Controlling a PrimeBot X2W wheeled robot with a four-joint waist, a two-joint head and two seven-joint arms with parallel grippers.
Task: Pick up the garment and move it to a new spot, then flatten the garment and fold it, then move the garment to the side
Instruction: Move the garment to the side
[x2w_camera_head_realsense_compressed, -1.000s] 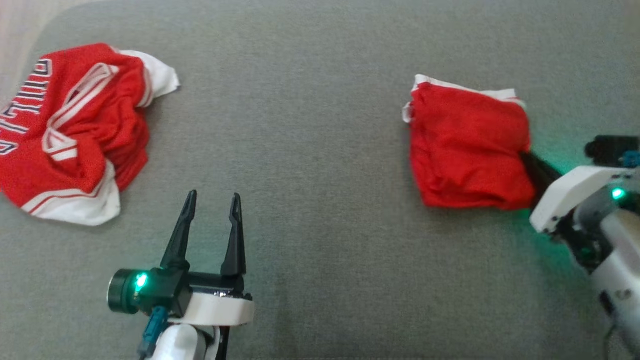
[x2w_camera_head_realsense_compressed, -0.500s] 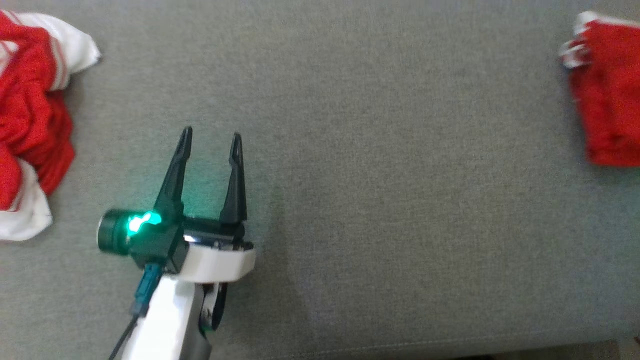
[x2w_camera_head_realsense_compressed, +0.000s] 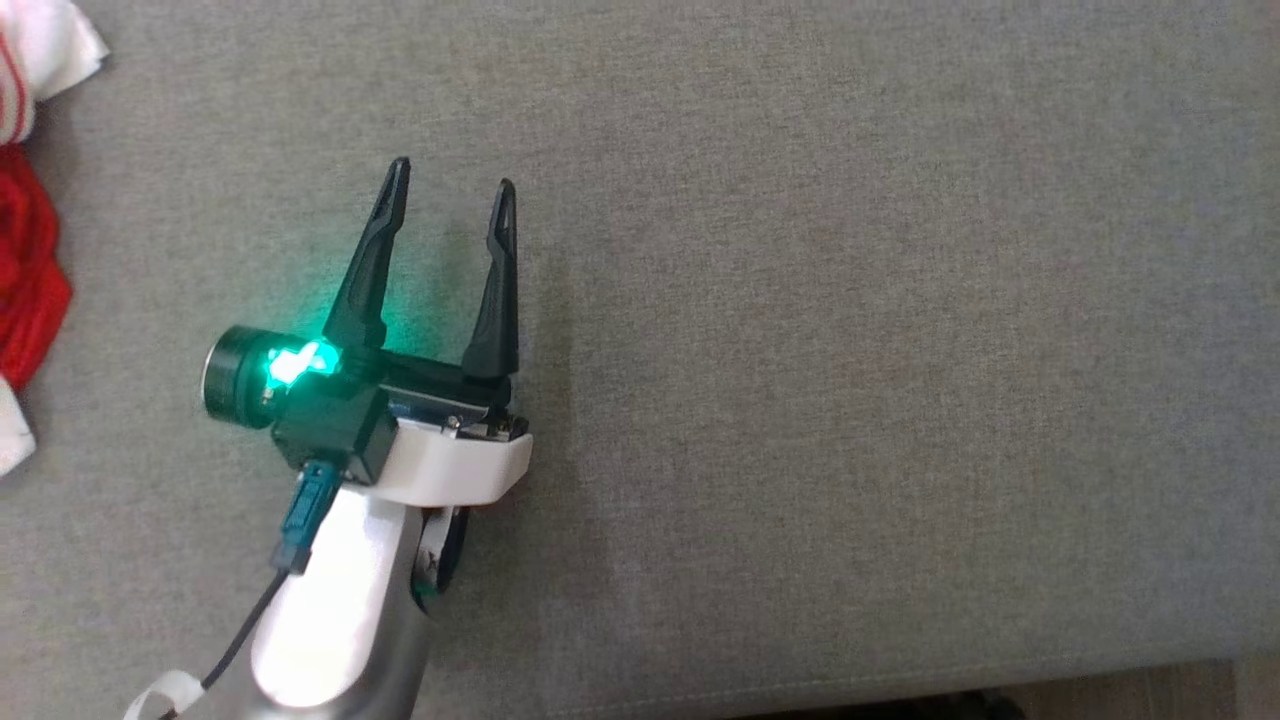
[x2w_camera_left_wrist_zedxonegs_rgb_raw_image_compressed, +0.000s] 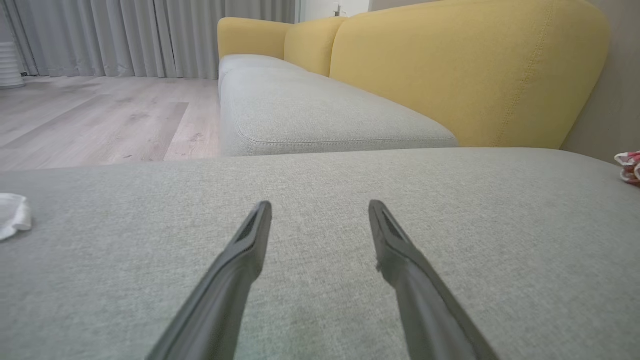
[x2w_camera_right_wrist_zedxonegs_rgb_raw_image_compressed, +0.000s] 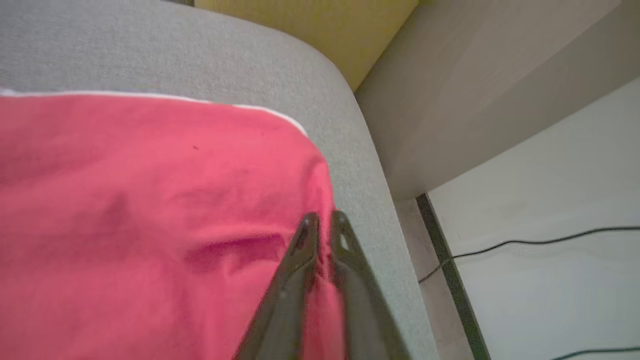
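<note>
right gripper (x2w_camera_right_wrist_zedxonegs_rgb_raw_image_compressed: 322, 220) is opening on garment (x2w_camera_right_wrist_zedxonegs_rgb_raw_image_compressed: 150, 200) | left gripper (x2w_camera_head_realsense_compressed: 452, 176) is hovering wide, empty | risk: thin pinch slipping (cushion edge (x2w_camera_right_wrist_zedxonegs_rgb_raw_image_compressed: 367, 170) near)

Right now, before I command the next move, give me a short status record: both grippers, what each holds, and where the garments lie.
left gripper: open, empty, over bare grey cushion
right gripper: opening on folded red garment, near its edge
folded red garment: lying on the grey cushion, close to its rounded corner
crumpled red and white garment: at the head view's left edge, apart from the left gripper
</note>
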